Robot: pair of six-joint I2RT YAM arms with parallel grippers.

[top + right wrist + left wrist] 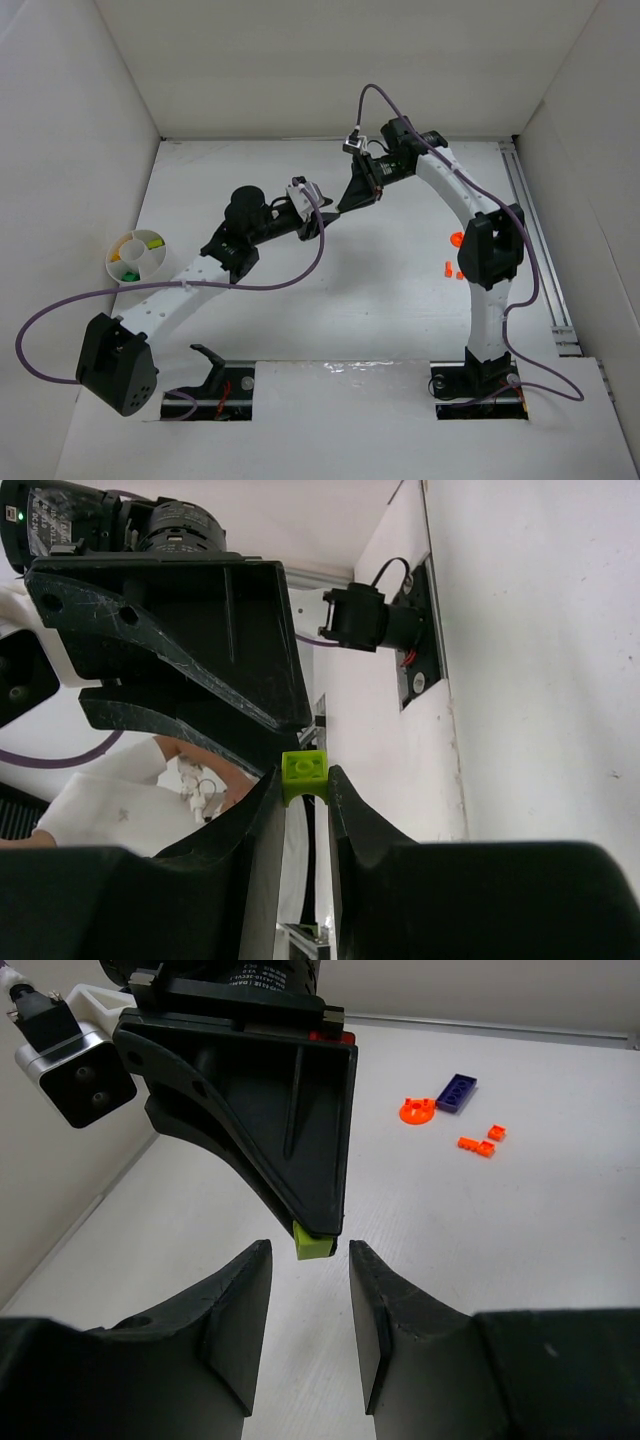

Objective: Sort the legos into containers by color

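- The right gripper (305, 798) grasps the green lego (304, 770) in mid-air (upper centre of the top view).
- The left gripper (310, 1275) is released, its fingertips just beside the lego.
- The container (137, 257) sits at frame left against the wall (70, 150), well apart.

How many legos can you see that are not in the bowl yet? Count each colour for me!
orange legos: 3
purple-blue lego: 1
green lego, pinched in the right gripper: 1
Total: 5
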